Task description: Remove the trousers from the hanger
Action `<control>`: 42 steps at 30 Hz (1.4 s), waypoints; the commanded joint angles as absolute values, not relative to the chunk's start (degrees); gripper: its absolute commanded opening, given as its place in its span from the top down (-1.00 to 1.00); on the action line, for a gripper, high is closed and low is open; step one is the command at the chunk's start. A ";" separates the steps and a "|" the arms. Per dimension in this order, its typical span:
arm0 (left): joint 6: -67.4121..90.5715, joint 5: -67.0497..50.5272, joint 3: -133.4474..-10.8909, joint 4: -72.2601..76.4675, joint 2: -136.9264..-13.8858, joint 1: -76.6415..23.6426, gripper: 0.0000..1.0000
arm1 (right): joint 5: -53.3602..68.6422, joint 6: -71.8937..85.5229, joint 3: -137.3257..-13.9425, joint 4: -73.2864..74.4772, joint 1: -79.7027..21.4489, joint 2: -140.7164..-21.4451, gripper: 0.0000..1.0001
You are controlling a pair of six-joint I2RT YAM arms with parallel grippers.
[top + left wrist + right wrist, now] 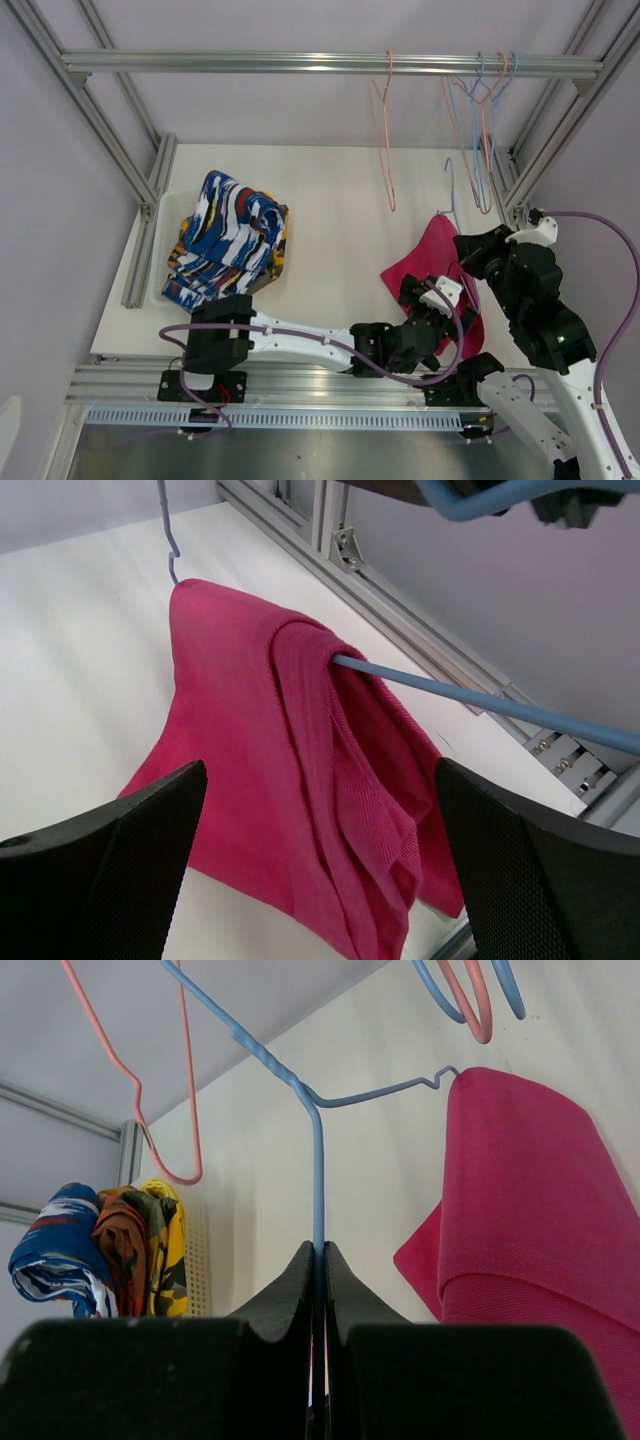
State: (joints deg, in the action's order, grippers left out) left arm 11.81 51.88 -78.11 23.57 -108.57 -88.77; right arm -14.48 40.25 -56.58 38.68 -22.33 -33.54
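Note:
The magenta pink trousers (432, 258) hang folded over the bar of a blue wire hanger (449, 196) low over the table at the right. In the left wrist view the trousers (290, 780) drape over the blue bar (480, 702). My left gripper (320, 880) is open, its fingers (110, 870) wide on either side of the cloth's lower edge without touching it; it also shows in the top view (418, 296). My right gripper (320, 1260) is shut on the blue hanger wire (317, 1150), with the trousers (540, 1210) to its right. The other trousers (232, 232) lie piled at the left.
The pile sits in a white basket (163, 215) at the table's left. Empty pink and blue hangers (486, 100) and a lone pink hanger (385, 130) hang from the top rail (250, 63). Aluminium frame posts (512, 180) stand close on the right.

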 commanded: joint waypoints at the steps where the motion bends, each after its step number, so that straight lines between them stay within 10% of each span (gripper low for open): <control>1: 14.85 50.36 -81.30 26.19 -110.56 -87.37 -0.99 | -12.40 39.99 -57.13 33.13 -22.68 -32.61 1.00; 21: 17.94 49.13 -85.60 23.29 -116.63 -82.97 -0.94 | -9.06 40.34 -55.64 36.03 -22.76 -27.69 1.00; 28: 13.54 50.27 -90.25 23.55 -119.00 -82.27 0.06 | -6.77 42.54 -54.14 36.47 -22.68 -25.84 1.00; 42: 11.43 50.10 -90.79 23.64 -118.22 -81.30 0.99 | -6.50 42.72 -51.08 38.50 -22.68 -23.29 1.00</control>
